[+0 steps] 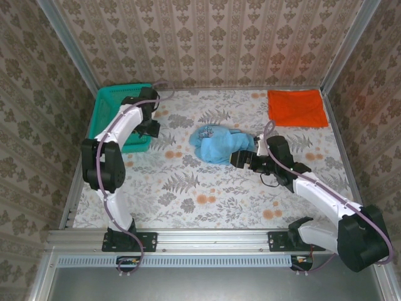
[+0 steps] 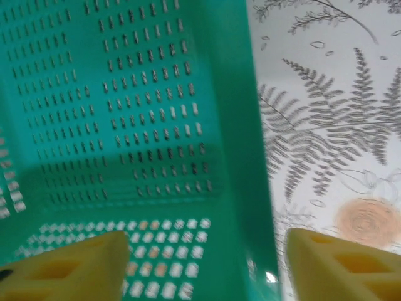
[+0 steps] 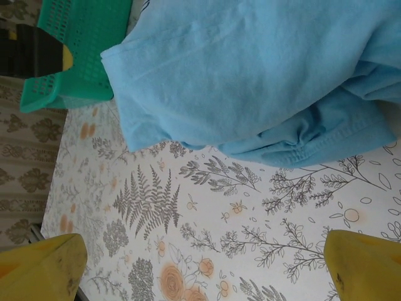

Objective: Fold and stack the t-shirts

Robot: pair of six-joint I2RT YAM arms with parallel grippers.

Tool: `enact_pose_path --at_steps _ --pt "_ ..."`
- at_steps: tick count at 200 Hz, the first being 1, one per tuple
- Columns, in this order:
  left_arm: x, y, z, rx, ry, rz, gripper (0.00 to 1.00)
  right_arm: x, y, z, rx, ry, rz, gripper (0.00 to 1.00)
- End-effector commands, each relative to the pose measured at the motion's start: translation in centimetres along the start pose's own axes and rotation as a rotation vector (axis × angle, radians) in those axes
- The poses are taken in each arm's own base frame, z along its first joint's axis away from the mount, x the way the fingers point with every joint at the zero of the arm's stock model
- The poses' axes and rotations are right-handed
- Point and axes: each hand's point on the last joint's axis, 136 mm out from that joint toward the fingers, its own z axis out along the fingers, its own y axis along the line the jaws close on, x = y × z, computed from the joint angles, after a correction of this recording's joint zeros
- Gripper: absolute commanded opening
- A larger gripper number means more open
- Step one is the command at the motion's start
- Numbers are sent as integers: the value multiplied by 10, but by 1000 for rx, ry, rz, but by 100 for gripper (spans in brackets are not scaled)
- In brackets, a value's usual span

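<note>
The light blue t-shirt (image 1: 216, 145) lies crumpled in a heap near the middle of the table (image 1: 207, 200), with its layers bunched and a hemmed edge turned toward the near side; it is not yet spread or folded. The orange-red t-shirt (image 1: 297, 108) lies at about 2 o'clock from it, well apart, in the far right corner, and it looks already folded into a flat square. The right gripper (image 1: 238, 157) is just beside the blue heap at about 4 o'clock, well above the floral cloth, and its yellow fingers (image 3: 37, 269) are spread wide with nothing between them. The teal mesh basket (image 1: 109, 116) stands at about 9 o'clock from the heap, at the left edge of the table. The left gripper (image 1: 150, 128) is at the basket's right wall; its fingers (image 2: 338, 263) stand apart, one inside the basket and one outside, and I see no contact with the wall. I judge that the next step is to grip the basket's wall and shift the basket. The risk later is that the right fingers pinch several bunched layers together, so the shirt lifts as a lump.
</note>
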Motion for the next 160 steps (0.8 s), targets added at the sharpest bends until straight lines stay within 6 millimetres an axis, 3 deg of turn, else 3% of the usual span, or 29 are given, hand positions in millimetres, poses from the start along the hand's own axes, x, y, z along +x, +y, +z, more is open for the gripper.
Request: enact_pose_path --at_steps 1,18,40,67,121,160 --pt "-11 5 14 9 -30 60 53 -9 6 -4 -33 -69 6 98" --pt "-16 20 21 -31 -39 79 41 -12 8 -7 -33 -89 6 98" --pt "-28 41 27 -105 -66 86 35 -13 9 -10 -50 -121 18 96" --pt "-38 67 41 -159 -60 46 13 -15 12 -16 -57 -137 7 94" --pt "-60 93 53 -216 -81 12 8 -18 14 -20 -71 -176 3 90" --pt "-85 91 49 -209 -114 24 7 -17 14 -18 -78 -170 0 88"
